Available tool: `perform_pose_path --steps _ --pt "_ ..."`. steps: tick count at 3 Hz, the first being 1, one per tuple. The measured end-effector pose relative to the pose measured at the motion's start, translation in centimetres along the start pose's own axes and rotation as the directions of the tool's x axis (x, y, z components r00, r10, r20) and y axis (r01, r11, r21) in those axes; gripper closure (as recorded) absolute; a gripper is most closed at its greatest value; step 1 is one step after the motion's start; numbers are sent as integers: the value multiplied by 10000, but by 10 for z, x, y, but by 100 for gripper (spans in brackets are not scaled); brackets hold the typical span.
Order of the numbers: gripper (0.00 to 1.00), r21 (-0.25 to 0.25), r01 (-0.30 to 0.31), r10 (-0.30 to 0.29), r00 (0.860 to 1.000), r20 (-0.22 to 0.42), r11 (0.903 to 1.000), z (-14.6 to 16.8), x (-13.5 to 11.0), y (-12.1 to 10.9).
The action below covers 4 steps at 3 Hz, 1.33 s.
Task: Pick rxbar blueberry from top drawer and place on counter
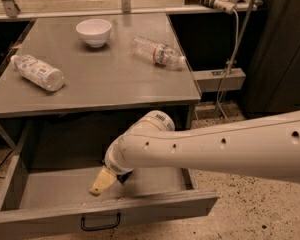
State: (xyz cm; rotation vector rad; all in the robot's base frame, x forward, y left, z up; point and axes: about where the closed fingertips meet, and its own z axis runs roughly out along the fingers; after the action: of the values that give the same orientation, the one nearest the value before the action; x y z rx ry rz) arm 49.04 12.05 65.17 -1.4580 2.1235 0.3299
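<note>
The top drawer [45, 191] stands pulled open under the counter [105, 81], with its black wire handle [100, 223] at the front. My white arm reaches in from the right, and my gripper [101, 183] hangs low over the middle of the drawer floor, tip pointing down and to the left. The rxbar blueberry does not show; the arm and gripper hide part of the drawer's middle and back.
On the counter a white bowl [93, 31] stands at the back, with a plastic bottle [37, 72] lying at the left and another [157, 51] at the right. A power strip [215, 1] with hanging cables and a dark cabinet stand to the right.
</note>
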Motion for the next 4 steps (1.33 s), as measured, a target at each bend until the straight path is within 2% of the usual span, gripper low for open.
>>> perform_pose_path --steps 1,3,4 --pt "0 0 -2 2 10000 1 10000 0 0 0" --pt "0 124 -555 554 9984 62 9984 10 14 -13" --pt "0 124 -555 554 9984 62 9984 10 14 -13"
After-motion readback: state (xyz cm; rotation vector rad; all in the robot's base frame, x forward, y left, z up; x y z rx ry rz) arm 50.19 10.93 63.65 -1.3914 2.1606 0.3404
